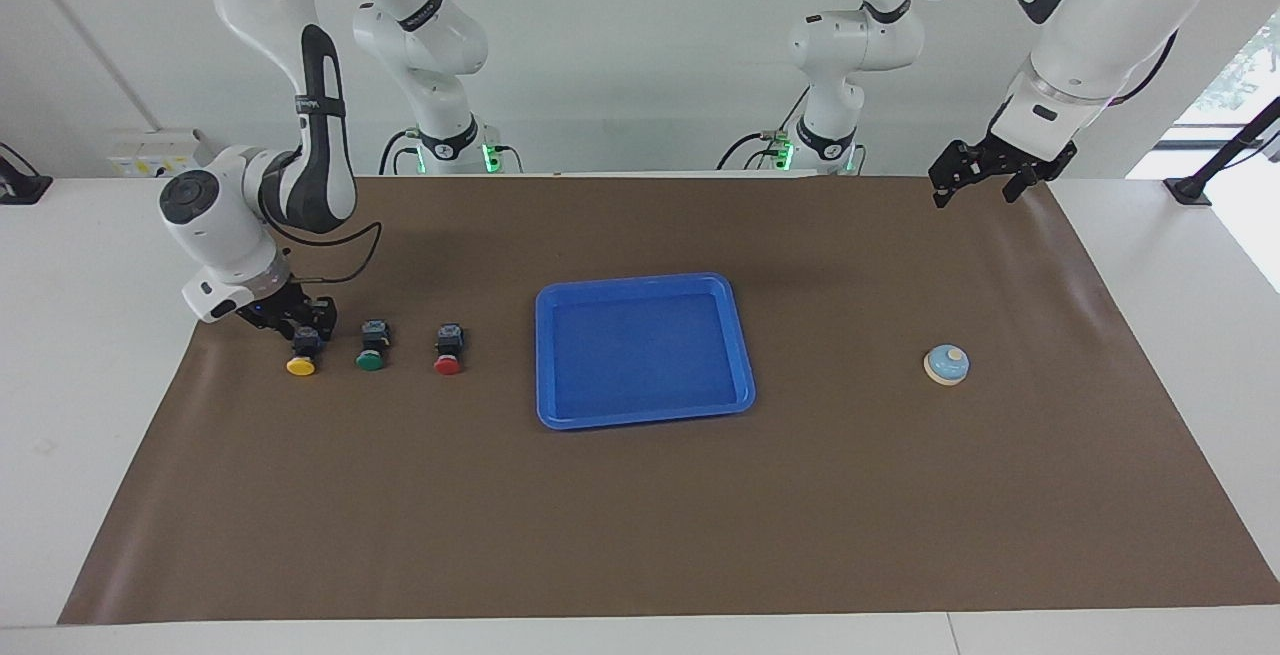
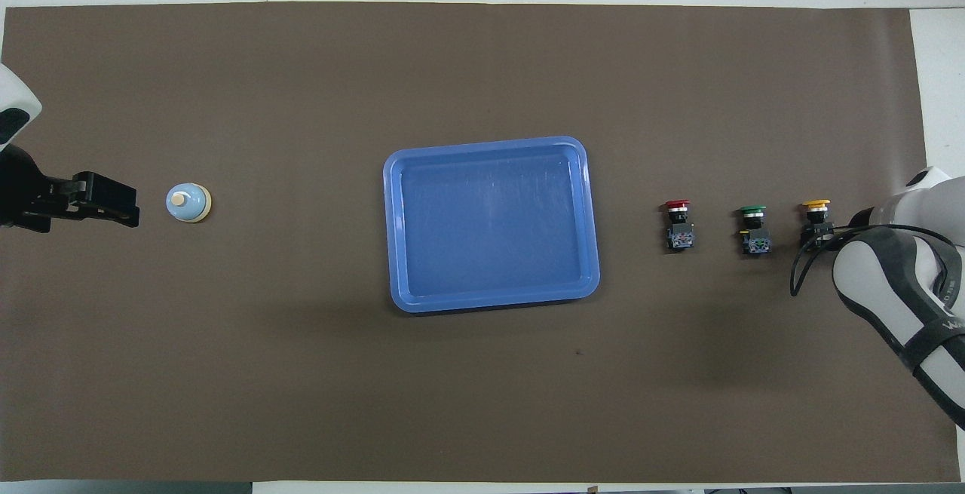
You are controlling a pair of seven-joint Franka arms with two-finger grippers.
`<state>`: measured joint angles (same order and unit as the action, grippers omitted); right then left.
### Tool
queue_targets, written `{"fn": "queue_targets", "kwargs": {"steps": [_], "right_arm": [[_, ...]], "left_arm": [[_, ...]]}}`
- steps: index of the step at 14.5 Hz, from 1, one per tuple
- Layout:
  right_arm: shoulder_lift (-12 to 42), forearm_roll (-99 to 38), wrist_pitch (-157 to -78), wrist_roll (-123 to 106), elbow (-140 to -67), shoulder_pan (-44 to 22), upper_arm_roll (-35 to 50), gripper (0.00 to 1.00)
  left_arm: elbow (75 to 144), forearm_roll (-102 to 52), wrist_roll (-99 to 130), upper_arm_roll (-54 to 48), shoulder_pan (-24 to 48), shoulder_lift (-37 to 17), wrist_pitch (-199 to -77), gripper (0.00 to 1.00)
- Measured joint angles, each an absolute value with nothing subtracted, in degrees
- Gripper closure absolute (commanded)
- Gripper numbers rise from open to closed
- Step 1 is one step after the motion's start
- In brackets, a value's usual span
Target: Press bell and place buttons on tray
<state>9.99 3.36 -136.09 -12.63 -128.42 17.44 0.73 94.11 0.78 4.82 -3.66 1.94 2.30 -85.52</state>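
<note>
Domed bell (image 1: 946, 364), flat rimmed plastic tray (image 1: 642, 413), blocky round-capped buttons (image 1: 371, 345)

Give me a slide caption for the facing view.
Right gripper down at the yellow button; green button, red button, empty tray and bell untouched; left gripper waits, open.

Right hand (image 2: 816, 236) at yellow button (image 2: 815, 215)

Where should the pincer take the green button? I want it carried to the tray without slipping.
Probably by the black blocky body of the green button, from above. The button lies on its side with the round cap pointing away from the robots, so the body's flat sides face its neighbours, and the gaps there look wide enough for fingers.
</note>
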Motion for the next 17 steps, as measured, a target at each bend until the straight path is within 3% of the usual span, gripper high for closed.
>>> {"fn": "queue_targets", "kwargs": {"steps": [5, 8, 11, 17], "right_arm": [[9.9, 3.3, -134.0, -12.6, -127.2, 17.3, 1.0, 1.00], [9.1, 0.5, -122.2, -12.2, -119.6, 13.9, 2.2, 1.00], [7.8, -1.2, -116.0, -5.6, -115.4, 6.4, 2.5, 1.00], [7.3, -1.1, -116.6, 11.3, -115.3, -12.6, 3.0, 1.00]], "left_arm": [[94.1, 0.8, 4.8, -3.7, 1.9, 2.3, -85.5, 0.00], [94.1, 0.8, 4.8, -3.7, 1.9, 2.3, -85.5, 0.00], [94.1, 0.8, 4.8, -3.7, 1.9, 2.3, -85.5, 0.00], [94.1, 0.8, 4.8, -3.7, 1.9, 2.3, -85.5, 0.00]]}}
